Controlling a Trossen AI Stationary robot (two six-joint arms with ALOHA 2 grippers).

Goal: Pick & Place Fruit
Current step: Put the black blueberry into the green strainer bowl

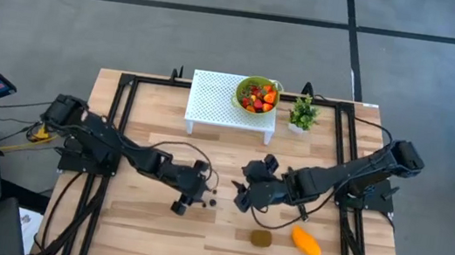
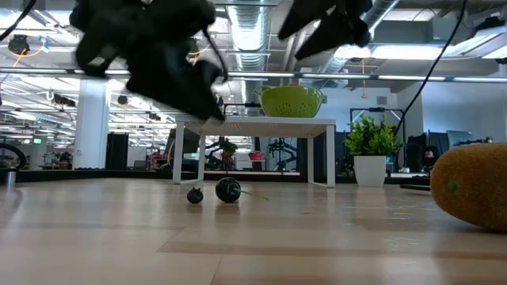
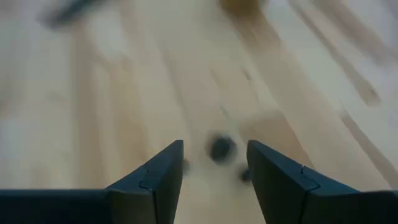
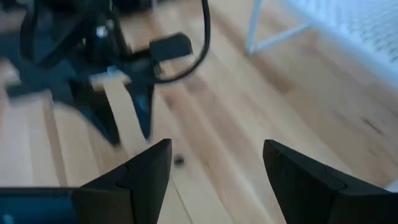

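You will find the left gripper (image 1: 201, 196) over the middle of the wooden surface (image 1: 144, 222), its fingers (image 3: 160, 180) apart and holding nothing. In the left wrist view, a small dark berry (image 3: 221, 148) lies on the surface between those fingers, untouched. The low view shows two small dark berries (image 2: 227, 190) resting on the surface below the raised arms.

You will find the right gripper (image 1: 245, 193) just right of the left one, raised above the surface, its fingers (image 4: 140, 174) spread wide and empty. Its wrist view shows a tiny dark piece (image 4: 179, 161) on the surface beyond its fingers, with the left arm farther off.

The brown kiwi (image 1: 261, 238) lies on the near part of the surface, right of centre. The orange mango (image 1: 307, 242) lies just to the right of it, apart from it.

At the far side, a white perforated stand (image 1: 213, 104) carries a green colander (image 1: 255, 95) filled with red and orange fruit. A small potted plant (image 1: 302, 114) stands just right of the stand.
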